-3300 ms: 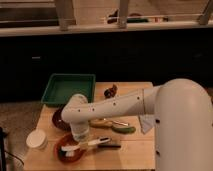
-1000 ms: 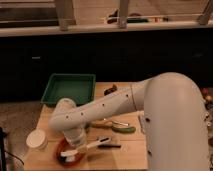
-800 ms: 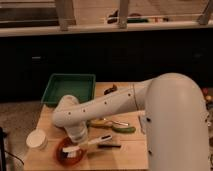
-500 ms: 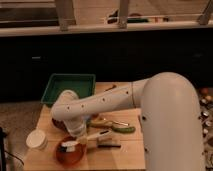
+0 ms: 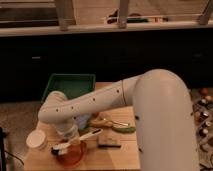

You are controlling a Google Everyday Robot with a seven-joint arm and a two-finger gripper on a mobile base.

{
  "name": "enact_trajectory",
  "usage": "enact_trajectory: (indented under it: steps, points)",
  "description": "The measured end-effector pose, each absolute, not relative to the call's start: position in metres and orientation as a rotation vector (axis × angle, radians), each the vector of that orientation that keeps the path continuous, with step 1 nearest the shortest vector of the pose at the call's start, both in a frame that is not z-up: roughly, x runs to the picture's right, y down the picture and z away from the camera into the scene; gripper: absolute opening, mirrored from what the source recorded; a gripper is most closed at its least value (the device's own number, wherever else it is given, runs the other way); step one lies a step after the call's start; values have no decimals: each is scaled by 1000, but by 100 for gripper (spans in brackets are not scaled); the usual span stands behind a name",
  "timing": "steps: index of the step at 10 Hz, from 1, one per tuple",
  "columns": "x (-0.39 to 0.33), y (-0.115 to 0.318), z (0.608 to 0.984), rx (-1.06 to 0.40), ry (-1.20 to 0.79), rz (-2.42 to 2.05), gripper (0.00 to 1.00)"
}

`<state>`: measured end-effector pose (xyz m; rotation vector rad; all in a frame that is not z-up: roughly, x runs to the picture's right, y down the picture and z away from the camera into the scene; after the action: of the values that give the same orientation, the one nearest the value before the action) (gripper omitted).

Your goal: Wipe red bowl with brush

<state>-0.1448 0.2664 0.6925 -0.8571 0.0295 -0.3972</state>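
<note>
A slim dish brush with a white handle [image 5: 82, 138] is being held slantwise above a shallow, glossy orange-red bowl [image 5: 70, 156] at the front left of a pale wooden table [image 5: 117, 160].

The bowl is sitting close to the table's front edge, hemmed in by a white round cup [image 5: 37, 139] just beside it on the left and a flat dark block [image 5: 109, 144] near it on the right. Open wood is being left further right. The brush's long axis is running from lower left to upper right, with the dark head pointing down-left over the rim. The gripper [image 5: 71, 134] is hanging just above the bowl, clamped on the handle.
</note>
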Motion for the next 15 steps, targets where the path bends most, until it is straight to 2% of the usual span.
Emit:
enact_trajectory:
  steps: [3,8,12,15]
  points:
    - [-143,296,673,-875,24,-444,0]
    - [-100,317,695,-967,65,-389,0]
    - [-79,305,720,-1001,105,-341,0]
    - [-85,277,736,-989,111,-341,0]
